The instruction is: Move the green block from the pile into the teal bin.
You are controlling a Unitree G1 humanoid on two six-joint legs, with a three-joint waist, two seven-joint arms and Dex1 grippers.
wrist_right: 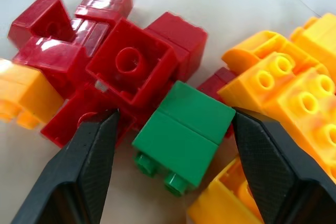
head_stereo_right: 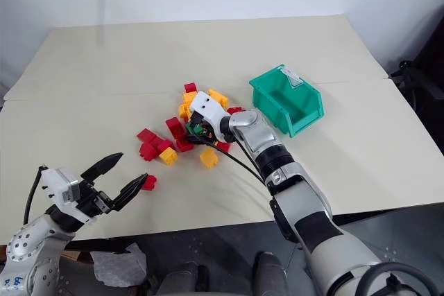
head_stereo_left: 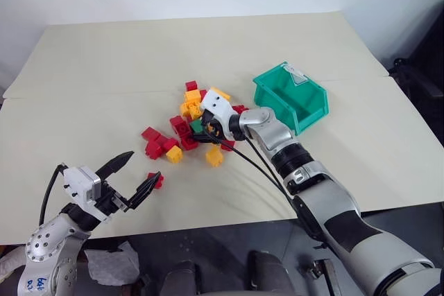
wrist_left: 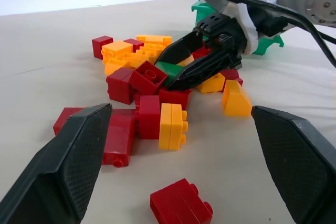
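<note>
**Right now: open jaws straddle the green block in the pile**

Down on the cream-coloured table (head_stereo_left: 104, 67), the right gripper (wrist_right: 173, 169) reaches into the pile of small red and yellow-orange studded toy bricks (head_stereo_left: 189, 124). Its two black fingers (wrist_right: 79, 171) stand apart, one on each side of the small dark-green studded toy brick (wrist_right: 181, 132). The right wrist view shows a gap between the green block and each finger, so the jaws, only part open, have hold of nothing. The green block lies tipped on its side among the pile, studs pointing outward, touching a red brick (wrist_right: 131, 66) on one side and sitting just beside yellow-orange bricks (wrist_right: 283, 90) on the other.

The small teal-green plastic storage bin (head_stereo_left: 311, 110), with a clear label tab (head_stereo_left: 297, 74) on its rim, sits on the table to the right of the pile, near it but apart. No brick can be seen inside it.

The left gripper (head_stereo_left: 134, 176) hovers over the table's near edge, well apart from the pile, its jaws spread wide and empty. A single red brick (head_stereo_left: 157, 180) lies just beside its fingertip.
</note>
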